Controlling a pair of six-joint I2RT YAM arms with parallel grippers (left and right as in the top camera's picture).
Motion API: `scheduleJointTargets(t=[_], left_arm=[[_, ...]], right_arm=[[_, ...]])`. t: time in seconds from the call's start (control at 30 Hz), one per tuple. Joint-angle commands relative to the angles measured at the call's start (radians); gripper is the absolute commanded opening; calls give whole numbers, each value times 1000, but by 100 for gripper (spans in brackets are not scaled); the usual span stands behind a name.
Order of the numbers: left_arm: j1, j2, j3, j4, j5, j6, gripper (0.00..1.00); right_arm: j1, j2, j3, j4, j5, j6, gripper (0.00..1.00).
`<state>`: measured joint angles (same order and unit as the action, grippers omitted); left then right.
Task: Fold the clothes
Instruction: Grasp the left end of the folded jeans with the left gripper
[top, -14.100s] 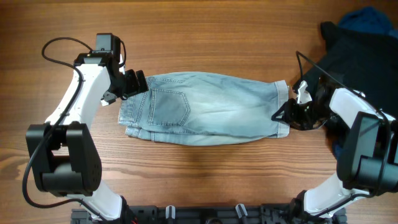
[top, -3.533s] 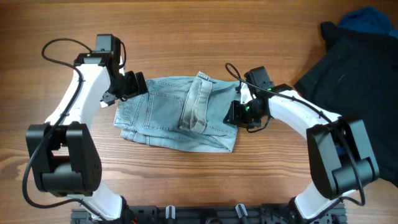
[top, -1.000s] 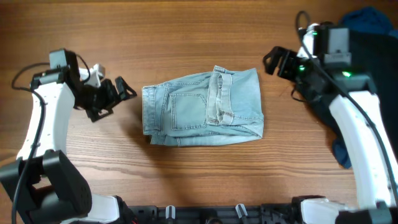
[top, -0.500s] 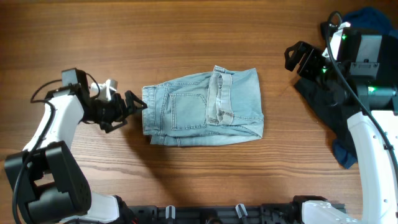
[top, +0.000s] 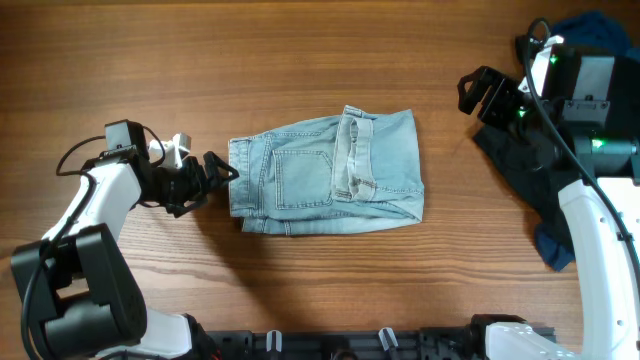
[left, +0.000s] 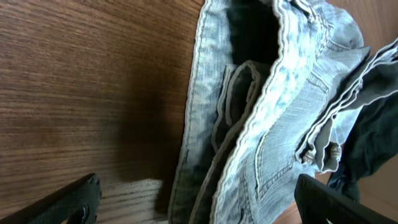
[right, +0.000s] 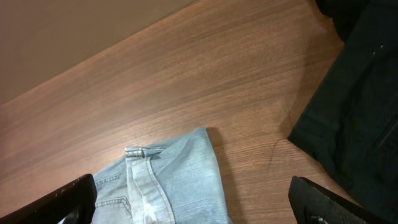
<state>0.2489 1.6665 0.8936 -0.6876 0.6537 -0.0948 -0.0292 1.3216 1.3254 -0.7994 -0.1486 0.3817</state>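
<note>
denim (top: 325, 172) lies folded in compact stack at frame centre; fold seems nearly done, maybe last tidy remaining. left gripper (top: 218, 172) wide, empty, just beside its left edge. right gripper (top: 468, 92) wide, empty, upper right.

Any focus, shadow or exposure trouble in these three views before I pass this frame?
Overhead: sharp and evenly lit, only a broad soft shadow by the left gripper and the folded jeans' left end. Left wrist: close up, a dark shadow falls on the table beside the jeans. Right wrist: slightly soft, and the black garment is nearly featureless dark.
</note>
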Motion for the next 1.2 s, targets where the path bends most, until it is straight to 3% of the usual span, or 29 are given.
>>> scheduleJointTargets(t=[0.0,0.23,0.77,1.17], left_arm=[[0,53,-10,12,16,-19,100],[0,125,-10,50,109,-18,100],[-47,161,-10,81,109,-19,100],[-122,163,-10,154,104,-94,100]], right_arm=[[-3,-10,25,6,-8,12,100],[-3,-10,25,5,-8,11,100],[-3,-10,25,4,-8,-16,100],[-3,-10,25,6,-8,-19,100]])
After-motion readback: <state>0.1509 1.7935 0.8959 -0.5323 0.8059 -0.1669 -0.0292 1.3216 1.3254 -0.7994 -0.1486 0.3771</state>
